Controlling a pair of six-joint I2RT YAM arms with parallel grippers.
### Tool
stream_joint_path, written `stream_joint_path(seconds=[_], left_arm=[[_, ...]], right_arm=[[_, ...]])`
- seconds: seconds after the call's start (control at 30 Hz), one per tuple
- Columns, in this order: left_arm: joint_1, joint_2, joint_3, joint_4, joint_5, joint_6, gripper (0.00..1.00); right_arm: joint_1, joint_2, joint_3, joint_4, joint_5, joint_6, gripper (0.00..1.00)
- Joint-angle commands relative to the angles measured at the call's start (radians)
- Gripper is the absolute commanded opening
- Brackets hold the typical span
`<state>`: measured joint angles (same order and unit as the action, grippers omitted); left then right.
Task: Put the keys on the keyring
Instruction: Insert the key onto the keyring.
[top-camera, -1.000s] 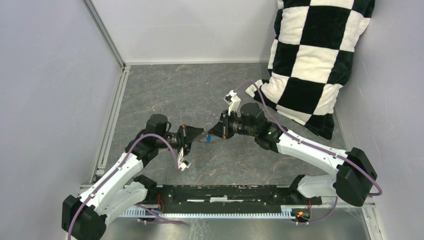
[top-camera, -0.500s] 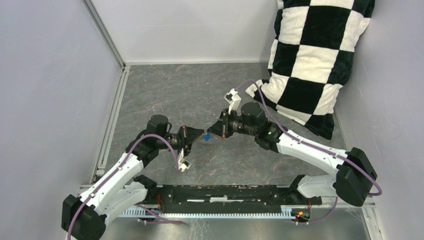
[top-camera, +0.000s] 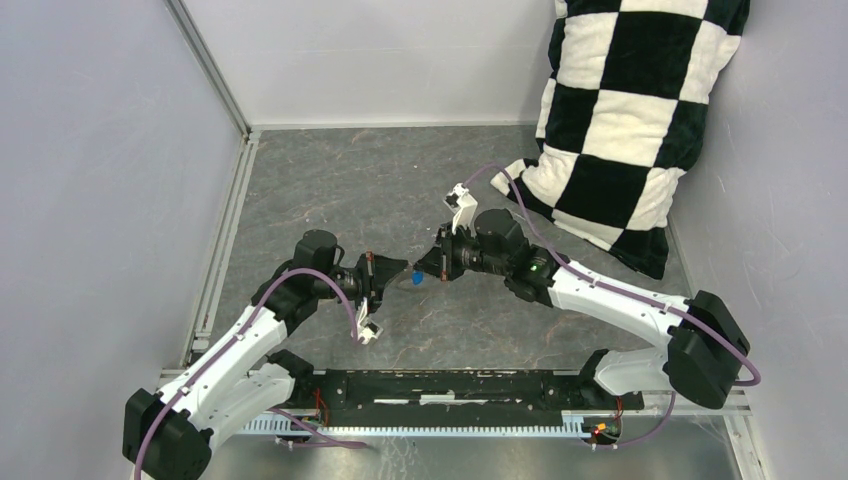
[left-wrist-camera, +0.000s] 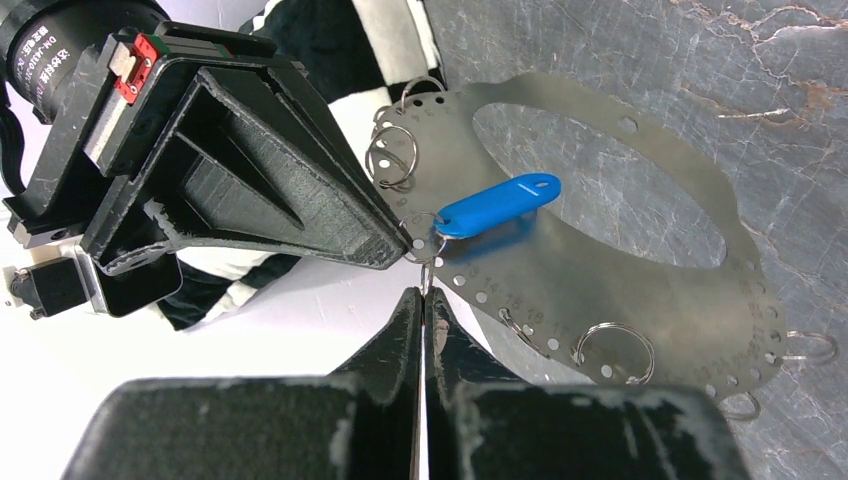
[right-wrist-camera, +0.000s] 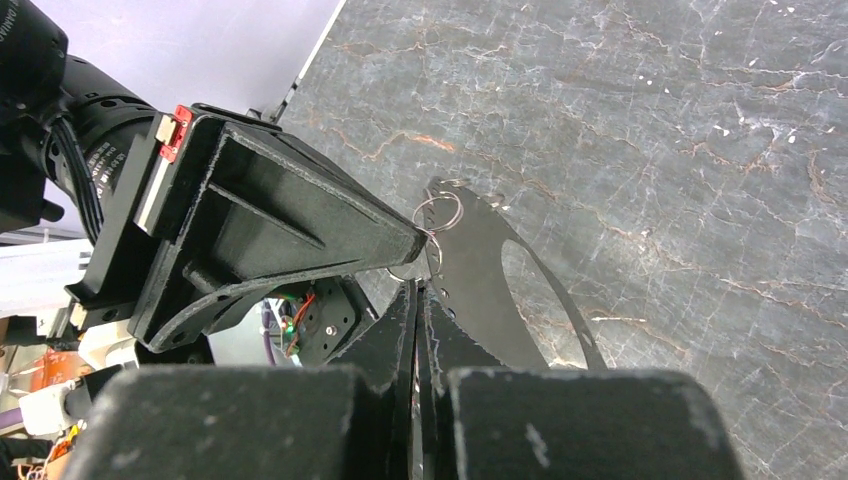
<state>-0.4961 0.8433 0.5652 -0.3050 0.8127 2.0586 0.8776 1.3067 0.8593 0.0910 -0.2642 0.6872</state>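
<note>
Where shut left hand (left-wrist-camera: 422, 300), shut right hand (right-wrist-camera: 418, 295) meet at keyring (left-wrist-camera: 640, 320) rim, blue key (left-wrist-camera: 497, 205) adjacent.

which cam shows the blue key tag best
Left wrist: the blue key tag shows whole and close, in front of the perforated metal ring. Top external shows only a tiny blue speck. Right wrist does not show it.

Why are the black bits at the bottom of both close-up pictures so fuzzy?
Left wrist view: the left gripper sits too near the lens, so it blurs, while the blue tag is sharp. Right wrist view: the right gripper blurs likewise.
</note>
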Motion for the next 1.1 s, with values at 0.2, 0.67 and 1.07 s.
stream_joint_path(seconds=[0.2, 0.67, 1.07], left_arm=[[-0.009, -0.019, -0.002, 0.023, 0.013, 0.617, 0.02], [-0.012, -0.02, -0.005, 0.018, 0.0, 0.616, 0.02], [-0.015, -0.019, -0.001, 0.012, -0.021, 0.615, 0.02]], right_arm=[[0.022, 0.008, 0.03, 0.037, 0.038, -0.006, 0.0], [0.02, -0.023, 0.009, 0.075, 0.03, 0.011, 0.01], [0.023, -0.005, -0.006, 0.093, -0.006, 0.03, 0.0]])
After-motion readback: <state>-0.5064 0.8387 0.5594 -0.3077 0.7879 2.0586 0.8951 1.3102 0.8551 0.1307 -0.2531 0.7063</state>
